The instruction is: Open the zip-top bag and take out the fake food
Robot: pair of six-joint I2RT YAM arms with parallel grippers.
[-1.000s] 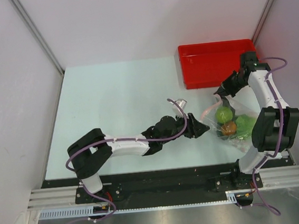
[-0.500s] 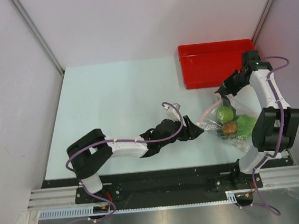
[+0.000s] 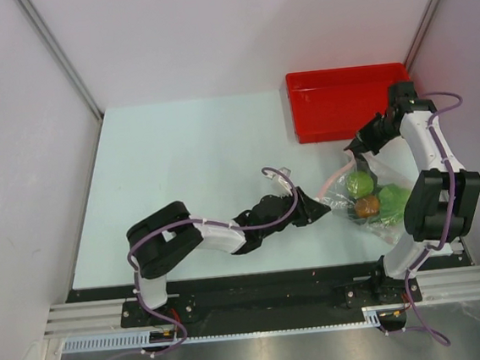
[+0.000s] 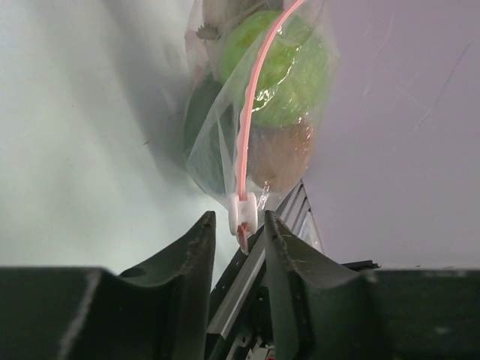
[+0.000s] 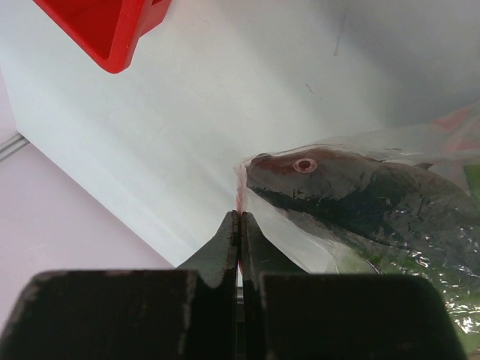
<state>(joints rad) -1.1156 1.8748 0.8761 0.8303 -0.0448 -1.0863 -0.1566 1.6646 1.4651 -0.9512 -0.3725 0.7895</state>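
The clear zip-top bag (image 3: 369,199) lies at the table's right, with a light green fruit (image 3: 359,185), an orange-brown fruit (image 3: 367,207) and a leafy green piece (image 3: 393,202) inside. My right gripper (image 3: 356,149) is shut on the bag's far edge at the pinkish zip strip (image 5: 240,196); the grey fish (image 5: 360,187) shows through the plastic just beyond it. My left gripper (image 3: 318,212) is at the bag's left corner. In the left wrist view its jaws (image 4: 238,225) are slightly apart around the white zip slider (image 4: 243,211), with small gaps on both sides.
The red tray (image 3: 343,102) stands at the back right, just beyond my right gripper, and its corner shows in the right wrist view (image 5: 105,30). The metal rail (image 4: 292,217) runs along the table's near edge. White walls close in on both sides.
My left gripper has narrowed and settled lower at the bag's left corner, and the left arm's elbow has swung right. The right gripper still holds the bag's far edge.
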